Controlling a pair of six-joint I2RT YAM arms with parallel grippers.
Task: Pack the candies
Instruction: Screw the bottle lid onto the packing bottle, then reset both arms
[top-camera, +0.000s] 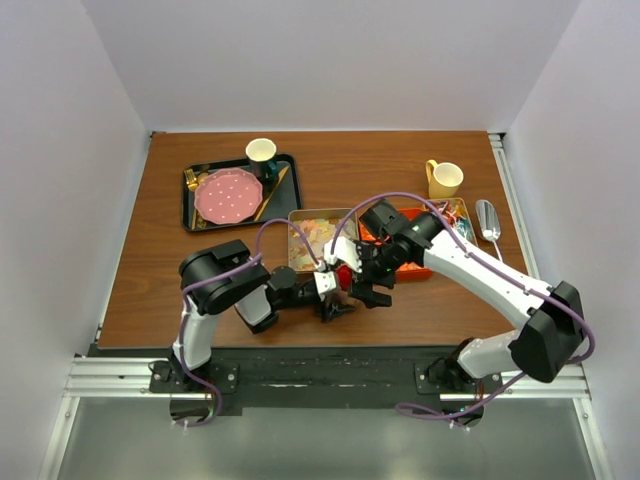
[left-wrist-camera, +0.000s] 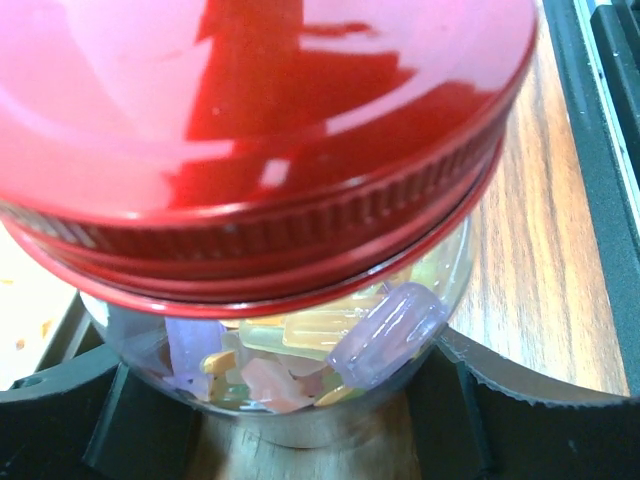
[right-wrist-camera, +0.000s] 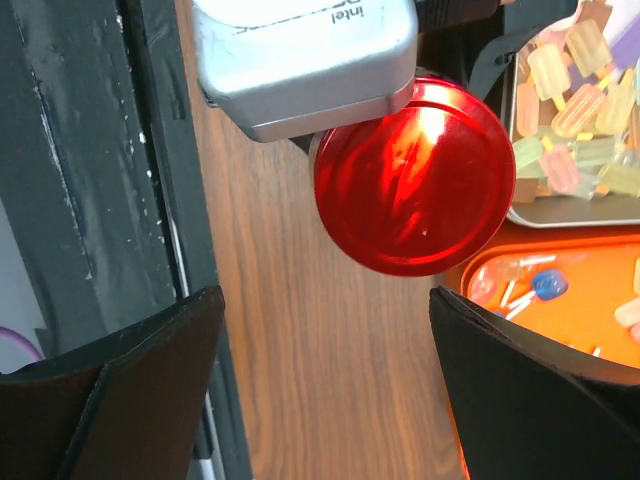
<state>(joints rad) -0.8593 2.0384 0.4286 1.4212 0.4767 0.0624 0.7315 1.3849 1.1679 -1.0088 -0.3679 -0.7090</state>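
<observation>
I see the left tool (left-wrist-camera: 300, 425) opening around the base of a clear glass jar (left-wrist-camera: 150, 345), black fingers (left-wrist-camera: 530, 400) on both sides. The jar stands on the brown wooden worktop (top-camera: 200, 270) near the front edge, with a shiny red screw-on metal lid (right-wrist-camera: 415, 180) on top. Through the glass I see pale pastel candies (left-wrist-camera: 390, 335) in purple, yellow and pink.

The right tool (right-wrist-camera: 325, 300) is spread wide and holds nothing. It hangs over bare worktop just beside the lid, not touching it.

More pastel candies lie in the shallow square metal tray (top-camera: 294, 240) right behind the jar. Small lollipops on sticks lie in the flat orange tray (right-wrist-camera: 600, 310) next to it.

Further back are a yellow mug (top-camera: 445, 178), a metal scoop (top-camera: 488, 218) and a black tray (top-camera: 190, 205) carrying a pink plate (top-camera: 228, 196).
</observation>
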